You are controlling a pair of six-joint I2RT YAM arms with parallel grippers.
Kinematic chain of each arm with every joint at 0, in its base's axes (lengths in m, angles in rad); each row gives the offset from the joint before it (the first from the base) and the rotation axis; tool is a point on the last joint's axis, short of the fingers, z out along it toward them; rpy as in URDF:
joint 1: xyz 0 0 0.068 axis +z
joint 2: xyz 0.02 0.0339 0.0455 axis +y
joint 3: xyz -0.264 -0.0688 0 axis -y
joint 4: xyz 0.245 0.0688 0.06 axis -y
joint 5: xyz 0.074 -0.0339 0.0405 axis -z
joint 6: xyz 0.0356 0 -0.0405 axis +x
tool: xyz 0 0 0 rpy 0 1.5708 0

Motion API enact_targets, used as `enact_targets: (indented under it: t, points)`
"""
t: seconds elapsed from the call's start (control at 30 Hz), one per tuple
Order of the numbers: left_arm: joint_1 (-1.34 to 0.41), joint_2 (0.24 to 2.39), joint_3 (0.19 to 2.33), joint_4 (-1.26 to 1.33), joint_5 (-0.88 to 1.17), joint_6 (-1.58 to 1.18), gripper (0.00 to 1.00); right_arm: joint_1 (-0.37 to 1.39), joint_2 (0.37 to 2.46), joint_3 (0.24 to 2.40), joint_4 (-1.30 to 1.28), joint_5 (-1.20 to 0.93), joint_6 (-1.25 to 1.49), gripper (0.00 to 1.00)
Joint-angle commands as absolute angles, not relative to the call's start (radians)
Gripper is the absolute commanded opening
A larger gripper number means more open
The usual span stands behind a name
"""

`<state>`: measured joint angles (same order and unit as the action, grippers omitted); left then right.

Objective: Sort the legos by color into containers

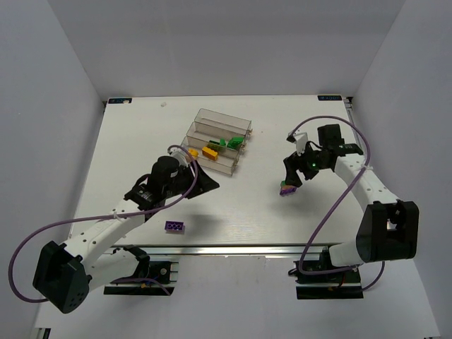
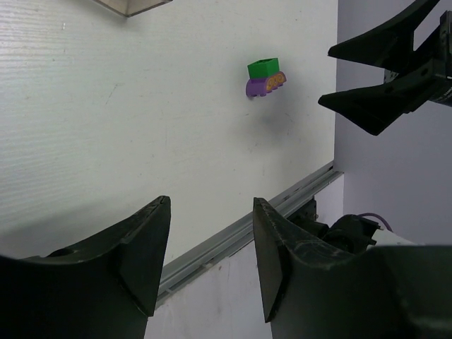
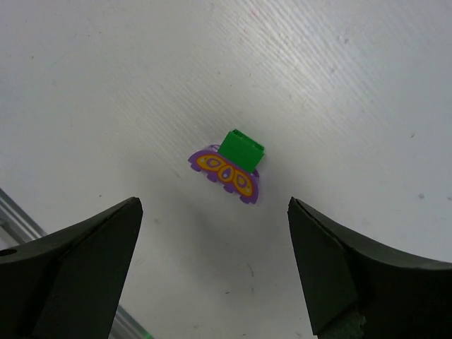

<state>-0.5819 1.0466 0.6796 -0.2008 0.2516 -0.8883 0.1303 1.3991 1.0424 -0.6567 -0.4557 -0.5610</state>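
On the right half of the white table (image 1: 141,134), a purple piece (image 3: 226,175) with orange ovals printed on its face lies with a green brick (image 3: 241,148) touching its upper edge. Whether the two are joined cannot be told. Only bare tabletop surrounds the pair. The right gripper (image 3: 213,205) hangs above it, jaws spread wide and holding nothing. The pair shows in the gap between the two fingers, apart from both.

Well to the left, the three clear containers (image 1: 222,121) stand side by side near the table's middle. Yellow-orange bricks (image 1: 210,151) and green bricks (image 1: 229,143) lie inside them, but through the see-through walls the exact compartment of each is hard to tell. The left gripper (image 2: 212,205) sits just beside the nearest bin, jaws parted and empty. A lone purple brick (image 1: 175,226) lies near the front edge, close to the left arm and well apart from the bins.

Only the top view shows the bins' contents and the lone purple brick. The left wrist view looks across the table at the pair from the side, with the right gripper's dark fingers to its right, a bin corner at the top edge, and the metal rail (image 2: 240,236) along the table's edge. Only the right wrist view shows the printed ovals clearly.
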Motion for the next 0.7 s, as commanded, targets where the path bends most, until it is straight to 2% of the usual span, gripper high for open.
enact_targets:
  t: [0.0,0.23,0.67]
  points:
    - [-0.586,1.006,0.66,-0.179,0.261,-0.891,0.6,0.133,1.407,1.055,-0.707,-0.446,-0.38,0.89]
    - [-0.586,1.005,0.657,-0.196,0.256,-0.899,0.6,0.181,1.393,0.994,-0.597,-0.238,-0.134,0.89]
    - [-0.586,1.029,0.667,-0.195,0.247,-0.91,0.6,0.333,1.468,0.93,-0.518,0.049,-0.008,0.89]
